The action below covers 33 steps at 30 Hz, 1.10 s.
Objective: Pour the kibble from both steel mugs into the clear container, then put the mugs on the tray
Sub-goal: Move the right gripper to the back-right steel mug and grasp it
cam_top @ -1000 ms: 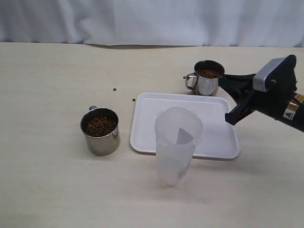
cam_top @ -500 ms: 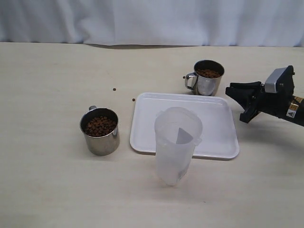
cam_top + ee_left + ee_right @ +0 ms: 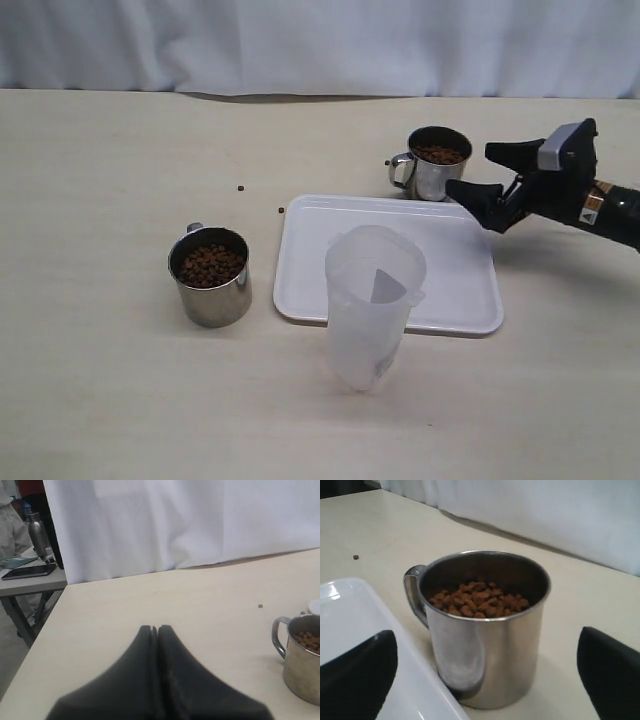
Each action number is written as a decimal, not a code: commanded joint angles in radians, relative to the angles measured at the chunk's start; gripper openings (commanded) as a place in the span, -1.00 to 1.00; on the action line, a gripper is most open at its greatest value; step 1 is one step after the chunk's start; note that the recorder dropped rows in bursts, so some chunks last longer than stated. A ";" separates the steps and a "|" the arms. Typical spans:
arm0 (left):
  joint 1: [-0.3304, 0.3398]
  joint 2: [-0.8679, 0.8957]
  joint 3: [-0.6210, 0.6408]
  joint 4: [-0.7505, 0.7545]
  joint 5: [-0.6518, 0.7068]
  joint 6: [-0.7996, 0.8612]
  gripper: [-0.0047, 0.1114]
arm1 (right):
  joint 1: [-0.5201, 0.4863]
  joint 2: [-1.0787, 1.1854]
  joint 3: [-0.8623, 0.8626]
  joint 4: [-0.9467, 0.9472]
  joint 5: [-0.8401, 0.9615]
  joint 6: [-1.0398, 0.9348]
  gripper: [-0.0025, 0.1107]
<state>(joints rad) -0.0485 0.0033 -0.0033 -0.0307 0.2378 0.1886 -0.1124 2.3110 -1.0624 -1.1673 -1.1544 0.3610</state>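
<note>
Two steel mugs hold kibble. One mug (image 3: 210, 278) stands left of the white tray (image 3: 455, 285), with brown kibble (image 3: 210, 265) showing inside. The other mug (image 3: 436, 165) stands just behind the tray's far edge. The clear container (image 3: 370, 305) stands upright at the tray's near edge with nothing in it. My right gripper (image 3: 472, 170) is open, level with the far mug's right side and just short of it. In the right wrist view this mug (image 3: 485, 645) and its kibble (image 3: 480, 600) sit ahead of the spread jaws of that gripper (image 3: 485, 632). My left gripper (image 3: 154, 628) is shut on nothing, well away from the left mug (image 3: 302, 665).
Loose pellets (image 3: 242, 187) lie on the beige table left of the tray. A white curtain (image 3: 320, 40) closes off the back. Off the table's edge stands a side table (image 3: 30, 575) with a steel bottle (image 3: 39, 535).
My right gripper has gone from shut to open. It drew back to the right, then swung its fingertips toward the far mug. Mugs, container and tray have not moved.
</note>
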 commanded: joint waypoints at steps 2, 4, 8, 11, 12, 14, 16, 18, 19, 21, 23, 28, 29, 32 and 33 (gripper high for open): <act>-0.008 -0.003 0.003 -0.008 -0.004 -0.002 -0.92 | 0.087 0.023 -0.068 0.057 0.147 -0.006 0.86; -0.008 -0.003 0.003 -0.008 -0.004 -0.002 -0.92 | 0.110 0.038 -0.096 0.057 0.191 -0.009 0.86; -0.008 -0.003 0.003 -0.008 -0.004 -0.002 -0.92 | 0.139 0.079 -0.146 0.057 0.197 -0.009 0.86; -0.008 -0.003 0.003 -0.007 -0.011 -0.002 -0.92 | 0.148 0.091 -0.166 0.057 0.185 -0.009 0.86; -0.008 -0.003 0.003 -0.007 -0.011 -0.002 -0.92 | 0.148 0.091 -0.168 0.057 0.180 -0.009 0.86; -0.008 -0.003 0.003 -0.007 -0.011 -0.002 -0.92 | 0.148 0.091 -0.170 0.060 0.116 -0.009 0.86; -0.008 -0.003 0.003 -0.007 -0.011 -0.002 -0.92 | 0.148 0.091 -0.170 0.107 0.071 -0.009 0.86; -0.008 -0.003 0.003 -0.007 -0.011 -0.002 -0.92 | 0.148 0.091 -0.170 0.124 0.068 -0.009 0.86; -0.008 -0.003 0.003 -0.007 -0.011 -0.002 -0.92 | 0.148 0.094 -0.170 0.133 0.068 -0.009 0.86; -0.008 -0.003 0.003 -0.007 -0.011 -0.002 -0.92 | 0.148 0.096 -0.170 0.143 0.088 -0.009 0.86; -0.008 -0.003 0.003 -0.007 -0.011 -0.002 -0.92 | 0.148 0.096 -0.170 0.143 0.090 -0.009 0.86; -0.008 -0.003 0.003 -0.007 -0.011 -0.002 -0.92 | 0.148 0.104 -0.170 0.143 0.094 -0.009 0.86; -0.008 -0.003 0.003 -0.007 -0.011 -0.002 -0.92 | 0.148 0.111 -0.170 0.143 0.094 -0.009 0.86; -0.008 -0.003 0.003 -0.007 -0.011 -0.002 -0.92 | 0.148 0.126 -0.170 0.212 0.087 -0.009 0.86; -0.008 -0.003 0.003 -0.007 -0.011 -0.002 -0.92 | 0.148 0.128 -0.170 0.227 0.087 -0.009 0.86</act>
<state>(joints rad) -0.0485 0.0033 -0.0033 -0.0307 0.2378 0.1886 0.0334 2.4346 -1.2296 -0.9958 -1.0643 0.3590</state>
